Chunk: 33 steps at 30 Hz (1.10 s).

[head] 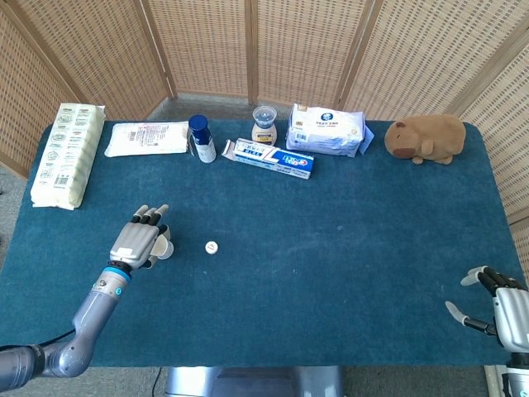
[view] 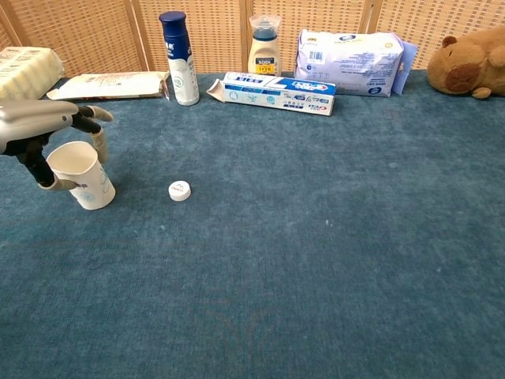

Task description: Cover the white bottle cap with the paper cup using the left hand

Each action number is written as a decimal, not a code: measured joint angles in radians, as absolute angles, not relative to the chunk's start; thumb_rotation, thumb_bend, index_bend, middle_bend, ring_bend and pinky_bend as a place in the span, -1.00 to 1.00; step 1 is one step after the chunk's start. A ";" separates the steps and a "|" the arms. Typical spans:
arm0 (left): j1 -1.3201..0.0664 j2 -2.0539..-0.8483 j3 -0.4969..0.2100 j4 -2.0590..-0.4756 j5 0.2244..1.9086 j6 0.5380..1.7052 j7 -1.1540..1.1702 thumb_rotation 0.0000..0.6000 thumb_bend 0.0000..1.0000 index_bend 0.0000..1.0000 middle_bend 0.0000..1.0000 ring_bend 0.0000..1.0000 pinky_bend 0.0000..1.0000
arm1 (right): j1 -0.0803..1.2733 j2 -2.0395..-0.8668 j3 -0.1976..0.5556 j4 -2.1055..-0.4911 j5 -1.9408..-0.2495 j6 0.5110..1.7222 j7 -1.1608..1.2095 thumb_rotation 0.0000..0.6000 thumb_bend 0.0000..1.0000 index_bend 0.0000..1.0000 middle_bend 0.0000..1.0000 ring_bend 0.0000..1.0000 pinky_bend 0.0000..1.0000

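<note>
The white bottle cap (head: 212,246) (view: 180,190) lies flat on the blue tablecloth. To its left stands the paper cup (head: 165,250) (view: 83,178), mouth up and leaning a little to the left. My left hand (head: 137,242) (view: 41,125) reaches over the cup from the left. Its thumb lies against the cup's left wall and a finger curls down at the right of the rim, so the cup is pinched between them. A short gap separates cup and cap. My right hand (head: 496,304) hovers over the table's near right corner with its fingers apart, holding nothing.
Along the far edge stand a blue-capped bottle (view: 180,59), a small jar (view: 263,47), a toothpaste box (view: 274,92), a wipes pack (view: 349,51) and a plush toy (view: 472,65). Two flat packets (head: 145,138) (head: 68,154) lie at far left.
</note>
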State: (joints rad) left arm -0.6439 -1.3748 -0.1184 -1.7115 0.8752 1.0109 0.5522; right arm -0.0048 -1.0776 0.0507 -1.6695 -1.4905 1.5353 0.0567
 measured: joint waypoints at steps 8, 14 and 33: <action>-0.621 -1.353 -0.184 -1.748 0.841 0.988 0.344 1.00 -0.40 -0.17 -0.95 -1.00 -1.00 | -0.004 -1.082 0.053 -1.662 -1.492 1.536 0.067 0.36 -0.48 -0.12 -0.25 -0.18 -0.20; -0.604 -1.335 -0.237 -1.742 0.779 0.905 0.148 1.00 -0.40 -0.17 -0.95 -1.00 -1.00 | 0.001 -1.091 0.053 -1.655 -1.494 1.526 0.071 0.37 -0.48 -0.12 -0.25 -0.18 -0.20; -0.620 -1.275 -0.328 -1.643 0.589 0.561 -0.210 1.00 -0.58 -0.69 -0.95 -1.00 -1.00 | 0.002 -1.084 0.057 -1.673 -1.495 1.529 0.054 0.37 -0.48 -0.12 -0.25 -0.18 -0.20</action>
State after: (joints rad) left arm -0.6202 -1.2753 -0.3278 -1.6431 0.5887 0.5611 -0.2098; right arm 0.0018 -1.0838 0.0571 -1.6730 -1.4947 1.5290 0.0535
